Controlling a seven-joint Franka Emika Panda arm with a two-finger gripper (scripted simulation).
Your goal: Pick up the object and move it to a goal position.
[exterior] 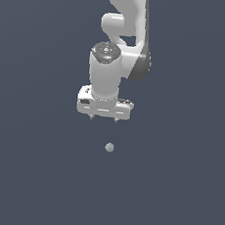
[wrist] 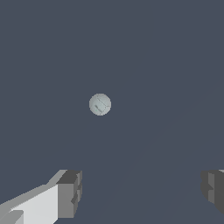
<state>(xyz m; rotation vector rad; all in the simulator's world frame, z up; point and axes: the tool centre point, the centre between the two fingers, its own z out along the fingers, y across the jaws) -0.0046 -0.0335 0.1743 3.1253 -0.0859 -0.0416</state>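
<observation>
Two dark grey fingers (wrist: 70, 192) stand wide apart on your white gripper (exterior: 103, 117), holding nothing. Just below the exterior view's centre, the tiny pale grey-blue ball (exterior: 109, 147) sits apart from the fingertips, alone on the plain dark slate-blue worktop (exterior: 39, 175).

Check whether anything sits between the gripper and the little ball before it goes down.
Nothing visible does. The gripper hangs open above the ball, apart from it, and the wrist view shows only bare grey floor around the ball and between the fingers.
</observation>
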